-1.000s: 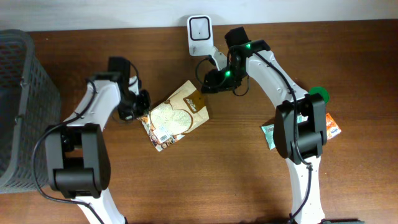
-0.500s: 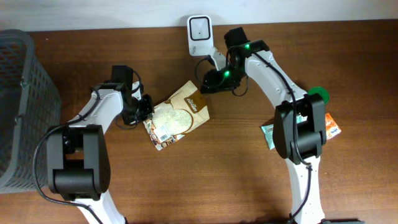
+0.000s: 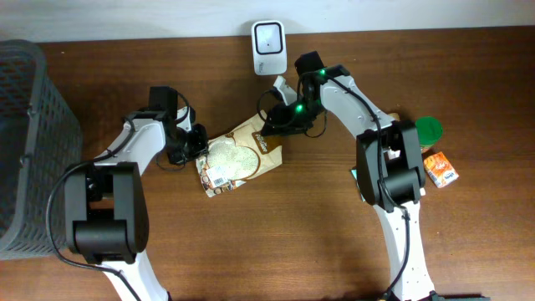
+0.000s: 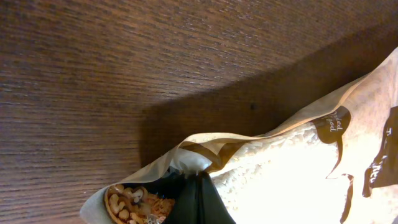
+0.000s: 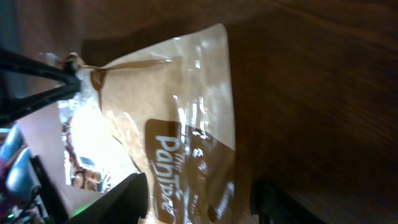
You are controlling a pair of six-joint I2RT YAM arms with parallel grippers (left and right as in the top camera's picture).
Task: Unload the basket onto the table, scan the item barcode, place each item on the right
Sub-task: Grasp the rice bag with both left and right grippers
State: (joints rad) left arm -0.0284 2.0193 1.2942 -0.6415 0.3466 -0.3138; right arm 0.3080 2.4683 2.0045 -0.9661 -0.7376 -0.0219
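We count one snack pouch (image 3: 238, 156), one white scanner (image 3: 268, 48), one wire basket (image 3: 33, 125), and three small items on the right: a green round lid (image 3: 429, 129), an orange packet (image 3: 440, 169) and a teal packet (image 3: 358, 178) mostly hidden under the right arm. The pouch lies flat mid-table, with its barcode label (image 3: 219, 178) face up near the front corner. The scanner is a short way behind it, at the back edge. The left gripper (image 3: 199, 146) is clenched on the pouch's left edge, and its wrist view shows the black fingers (image 4: 196, 199) pinching the folded film. The right gripper (image 3: 269, 132) sits over the pouch's back-right corner with its jaws apart. The wrist view shows the printed corner between the two fingers, and we see nothing clamped. Against a second ago, the right gripper has come off its spot just below the scanner and down onto that corner. The left gripper has stayed at the pouch's left edge, and the orange packet is now more exposed since the right arm swung. The pouch itself has barely shifted. For room, we have bare table (image 3: 276, 242) in front of the pouch and between pouch and basket. The strip between pouch and scanner is narrow, with the right arm occupying it. The basket hugs the left edge.
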